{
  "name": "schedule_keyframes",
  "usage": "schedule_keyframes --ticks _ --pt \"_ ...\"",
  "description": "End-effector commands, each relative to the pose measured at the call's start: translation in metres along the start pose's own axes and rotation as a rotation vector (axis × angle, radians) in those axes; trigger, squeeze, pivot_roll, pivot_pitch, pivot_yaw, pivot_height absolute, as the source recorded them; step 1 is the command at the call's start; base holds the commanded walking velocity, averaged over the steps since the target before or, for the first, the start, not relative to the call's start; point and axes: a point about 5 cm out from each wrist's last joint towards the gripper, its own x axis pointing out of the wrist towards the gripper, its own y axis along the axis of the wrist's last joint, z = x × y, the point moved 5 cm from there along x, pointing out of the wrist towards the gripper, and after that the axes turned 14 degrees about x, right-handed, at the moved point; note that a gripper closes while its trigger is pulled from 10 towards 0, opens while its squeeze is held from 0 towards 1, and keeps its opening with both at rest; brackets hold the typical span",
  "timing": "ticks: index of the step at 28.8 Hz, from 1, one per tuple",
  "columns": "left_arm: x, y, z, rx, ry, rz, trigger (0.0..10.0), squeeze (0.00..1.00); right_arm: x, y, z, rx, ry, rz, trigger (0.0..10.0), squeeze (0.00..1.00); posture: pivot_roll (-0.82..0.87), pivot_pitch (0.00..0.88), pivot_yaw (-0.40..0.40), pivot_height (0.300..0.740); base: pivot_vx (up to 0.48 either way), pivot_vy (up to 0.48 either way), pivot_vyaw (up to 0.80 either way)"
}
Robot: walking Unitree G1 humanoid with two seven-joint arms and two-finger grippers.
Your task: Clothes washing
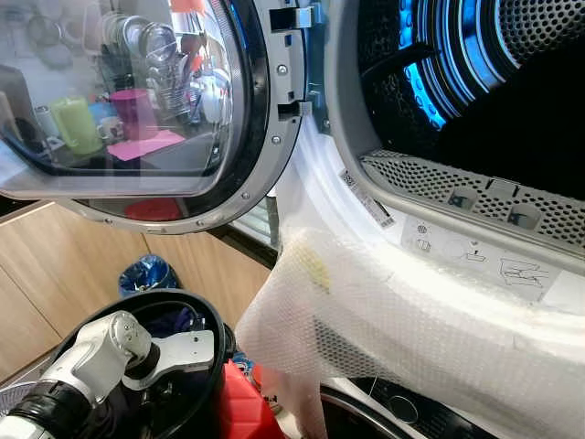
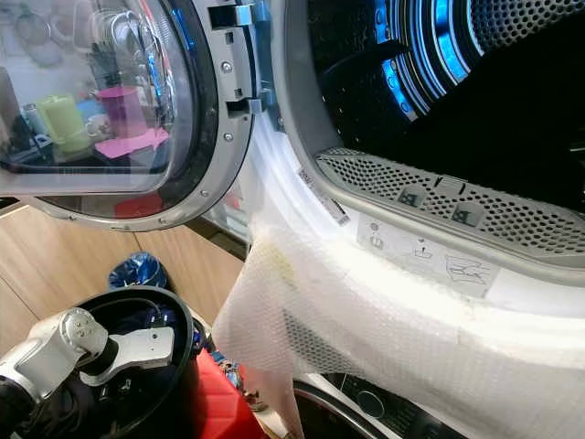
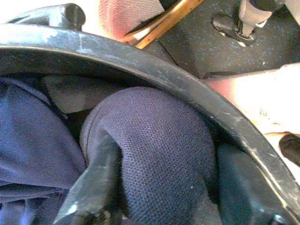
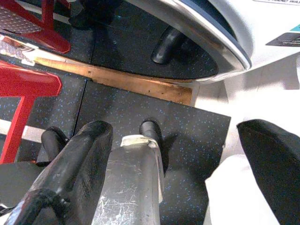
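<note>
The machine's round glass door (image 1: 137, 101) stands swung open to the left, and the dark drum (image 1: 512, 91) glows blue inside. A sheet of bubble wrap (image 1: 384, 311) hangs over the opening's lower rim. Low on the left stands a black basket (image 1: 208, 315) holding dark clothes. My left arm (image 1: 110, 352) reaches down into it. In the left wrist view my left gripper (image 3: 166, 154) is open around a dark blue garment (image 3: 154, 117) just inside the basket's rim (image 3: 187, 89). My right gripper (image 4: 176, 131) hangs open over the dark speckled floor, holding nothing.
A red frame (image 1: 245, 407) stands beside the basket, and a blue bag (image 1: 146, 273) lies behind it against wooden cabinet fronts (image 1: 55, 283). Below the drum curves a second machine's round door (image 4: 201, 42). A metal leg (image 4: 133, 173) is under my right gripper.
</note>
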Motion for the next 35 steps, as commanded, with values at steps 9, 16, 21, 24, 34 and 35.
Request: schedule_keyframes --ticks 9,16,21,24,34,35 --pt "-0.012 -0.005 0.005 0.004 -0.035 -0.018 0.0 0.00 0.000 -0.003 -0.005 -0.035 0.022 -0.008 10.0 0.00 0.10 0.000 0.068 0.740 0.000 0.000 0.00" --pt "-0.012 0.000 0.007 0.012 -0.051 0.001 0.0 0.00 -0.001 -0.005 -0.008 -0.040 0.030 -0.012 10.0 0.00 0.10 0.000 0.075 0.740 0.000 0.000 0.00" --pt "-0.016 -0.001 0.009 0.011 -0.066 -0.002 0.0 0.00 -0.001 -0.006 -0.009 -0.041 0.032 -0.016 10.0 0.00 0.10 0.000 0.078 0.740 0.000 0.000 0.00" --pt "-0.020 -0.002 0.007 0.010 -0.066 -0.006 0.0 0.00 -0.001 -0.007 -0.011 -0.047 0.044 -0.021 10.0 0.00 0.11 0.000 0.080 0.740 0.000 0.000 0.00" --pt "-0.057 0.045 -0.014 0.023 -0.011 0.268 0.0 0.00 -0.001 -0.009 -0.021 -0.060 0.067 -0.027 10.0 0.00 0.13 0.000 0.085 0.740 0.000 0.000 0.00" --pt "-0.068 0.062 -0.022 0.033 0.005 0.363 0.0 0.00 -0.002 -0.010 -0.023 -0.062 0.073 -0.030 10.0 0.00 0.13 0.000 0.089 0.740 0.000 0.000 0.00"
